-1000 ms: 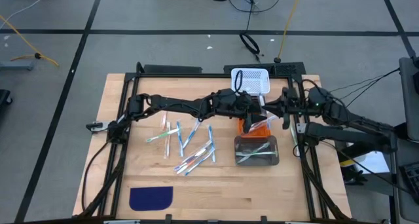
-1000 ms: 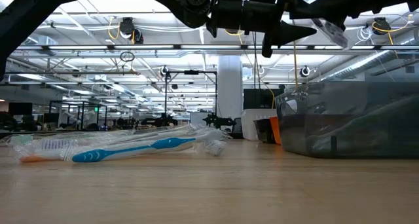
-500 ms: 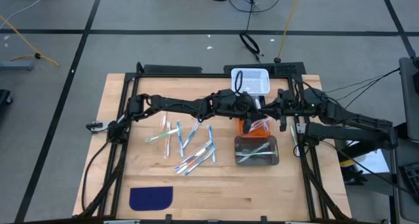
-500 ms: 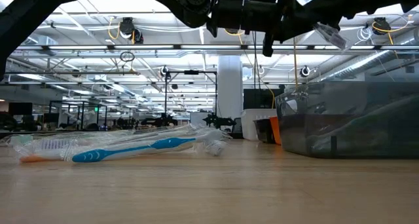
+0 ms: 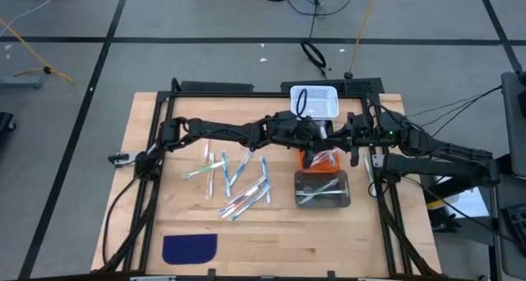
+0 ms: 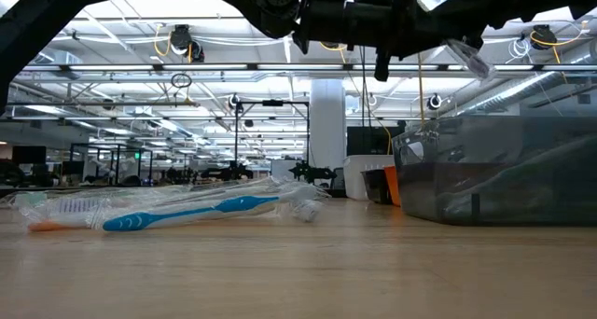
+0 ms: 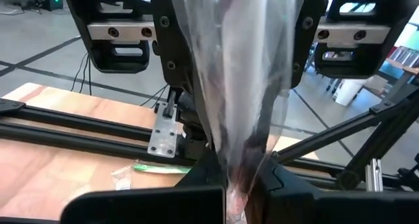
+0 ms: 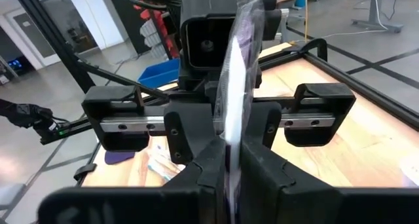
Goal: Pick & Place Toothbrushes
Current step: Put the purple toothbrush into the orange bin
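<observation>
Since previous frame: left gripper (image 5: pixel 322 135) gone from spread to clamped on wrapped toothbrush (image 7: pixel 230 73), right arm pulled slightly inward. Both grippers meet above orange bin (image 5: pixel 322 158), clear of table (image 5: pixel 345 240). Wrapper pinched from both ends: left fingers (image 7: pixel 196 178) closed on clear film, right gripper (image 5: pixel 343 139) also pressed on same film, fingers (image 8: pixel 262 171) nearly together. Packet hangs between the two, raised, not touching any bin.

Nearest on table: dark blue patch (image 5: pixel 189 248) at front left. Mid-table: loose toothbrushes (image 5: pixel 234 178), blue, green, orange accents, scattered left of centre. Right of these: dark clear bin (image 5: pixel 322 189) holding several brushes. Behind orange bin: white basket (image 5: pixel 316 101) at far edge.
</observation>
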Controlling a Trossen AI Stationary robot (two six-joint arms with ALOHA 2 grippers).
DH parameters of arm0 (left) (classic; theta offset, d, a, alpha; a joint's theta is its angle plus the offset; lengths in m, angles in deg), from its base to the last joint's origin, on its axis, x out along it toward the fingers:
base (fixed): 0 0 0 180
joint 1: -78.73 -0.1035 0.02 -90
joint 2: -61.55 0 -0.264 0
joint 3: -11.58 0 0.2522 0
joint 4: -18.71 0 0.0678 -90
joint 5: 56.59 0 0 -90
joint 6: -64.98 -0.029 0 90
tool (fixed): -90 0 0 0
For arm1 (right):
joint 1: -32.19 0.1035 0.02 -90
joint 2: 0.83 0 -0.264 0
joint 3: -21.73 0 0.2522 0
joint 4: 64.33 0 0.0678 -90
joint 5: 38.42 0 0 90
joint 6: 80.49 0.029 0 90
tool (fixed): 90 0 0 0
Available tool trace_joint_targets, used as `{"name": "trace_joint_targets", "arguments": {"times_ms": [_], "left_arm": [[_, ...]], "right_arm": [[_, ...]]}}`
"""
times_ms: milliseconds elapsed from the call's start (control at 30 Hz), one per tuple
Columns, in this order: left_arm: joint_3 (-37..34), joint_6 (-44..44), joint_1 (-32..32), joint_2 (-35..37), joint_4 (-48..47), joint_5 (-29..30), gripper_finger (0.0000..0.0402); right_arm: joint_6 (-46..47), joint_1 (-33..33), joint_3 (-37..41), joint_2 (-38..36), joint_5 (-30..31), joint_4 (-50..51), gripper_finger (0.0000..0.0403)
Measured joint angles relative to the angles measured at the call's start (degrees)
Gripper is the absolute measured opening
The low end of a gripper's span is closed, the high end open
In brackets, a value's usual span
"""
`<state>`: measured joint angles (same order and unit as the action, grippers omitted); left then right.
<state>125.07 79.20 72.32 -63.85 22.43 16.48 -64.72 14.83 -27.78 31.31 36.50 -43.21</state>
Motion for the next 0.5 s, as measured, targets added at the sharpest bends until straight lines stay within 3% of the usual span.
{"name": "trace_joint_targets", "arguments": {"times_ms": [333,500], "left_arm": [[-0.12,-2.91,-0.06,-0.09,-11.65,-0.31,0.0005],[-0.14,-6.1,-0.04,0.13,-18.21,5.67,0.0005]], "right_arm": [[-1.36,-0.92,-0.17,-0.46,1.15,-0.4,0.0066],[-1.22,-1.46,-0.17,-0.46,3.06,-0.07,0.0078]]}}
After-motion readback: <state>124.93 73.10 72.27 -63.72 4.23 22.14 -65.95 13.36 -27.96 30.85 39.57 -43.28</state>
